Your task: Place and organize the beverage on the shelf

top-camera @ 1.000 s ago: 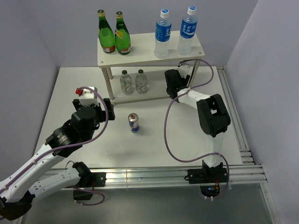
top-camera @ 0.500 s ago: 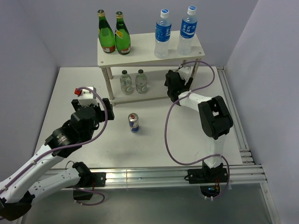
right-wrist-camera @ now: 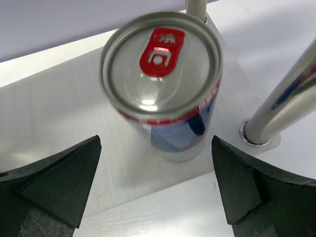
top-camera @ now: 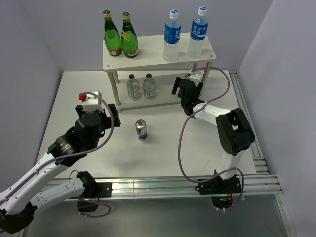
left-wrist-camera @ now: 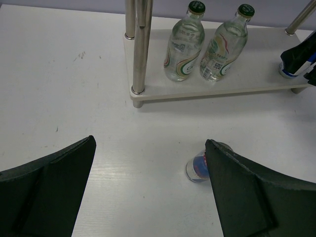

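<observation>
Cream two-tier shelf at far edge of tabletop: blue-label water bottles upright on top board's right end, print unreadable; green-capped bottles upright on lower board; blue-silver can upright at its right front corner, red tab up, right gripper wide, facing it, not touching; second can upright mid-tabletop, left gripper wide, empty.

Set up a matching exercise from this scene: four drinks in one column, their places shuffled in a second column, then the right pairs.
Things
1. green glass bottles
2. tall water bottles
3. small green-capped bottles
4. can nearer the left gripper

Places
A. on the table, in front of the shelf
B. top level of the shelf, left end
C. lower level of the shelf, toward its left end
D. top level of the shelf, right end

Pairs: 1-B, 2-D, 3-C, 4-A
</observation>
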`<control>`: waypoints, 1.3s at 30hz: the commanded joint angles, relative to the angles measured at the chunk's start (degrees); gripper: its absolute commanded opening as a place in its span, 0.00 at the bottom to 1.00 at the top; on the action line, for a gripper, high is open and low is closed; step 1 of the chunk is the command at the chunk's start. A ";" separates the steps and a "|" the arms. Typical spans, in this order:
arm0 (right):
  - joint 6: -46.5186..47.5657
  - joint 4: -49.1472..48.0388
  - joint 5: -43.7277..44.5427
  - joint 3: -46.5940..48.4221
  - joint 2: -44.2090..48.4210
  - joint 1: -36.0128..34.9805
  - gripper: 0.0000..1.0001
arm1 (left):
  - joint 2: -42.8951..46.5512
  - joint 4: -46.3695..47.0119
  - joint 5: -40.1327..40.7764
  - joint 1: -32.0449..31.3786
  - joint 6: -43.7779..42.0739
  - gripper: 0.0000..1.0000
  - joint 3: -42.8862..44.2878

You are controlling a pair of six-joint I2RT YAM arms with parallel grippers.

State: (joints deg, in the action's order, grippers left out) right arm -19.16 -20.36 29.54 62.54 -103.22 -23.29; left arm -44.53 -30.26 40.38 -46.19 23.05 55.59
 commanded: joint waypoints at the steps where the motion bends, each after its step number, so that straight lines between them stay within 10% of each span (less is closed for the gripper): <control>1: 0.18 -1.97 -0.89 -2.76 5.30 -0.62 1.00 | -0.73 0.55 0.58 0.49 -0.46 0.99 -0.05; 9: -2.28 3.03 11.73 -15.33 29.33 -11.58 1.00 | -1.70 1.15 -3.81 -0.47 6.74 0.99 0.31; 19: -18.88 29.28 27.12 -26.42 59.09 -43.23 1.00 | -9.78 18.28 14.72 -25.42 18.09 0.99 -18.39; 26: -28.12 43.74 34.00 -26.59 62.34 -50.89 1.00 | -19.87 50.97 11.22 -22.72 10.53 0.99 -30.63; 39: -29.54 48.31 34.71 -28.97 70.87 -51.95 1.00 | -45.98 70.95 4.80 -12.35 2.62 0.99 -25.01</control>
State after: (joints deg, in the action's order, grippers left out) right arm -47.27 25.87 61.34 32.93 -33.74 -74.61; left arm -88.09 31.66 47.88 -60.84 27.88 28.12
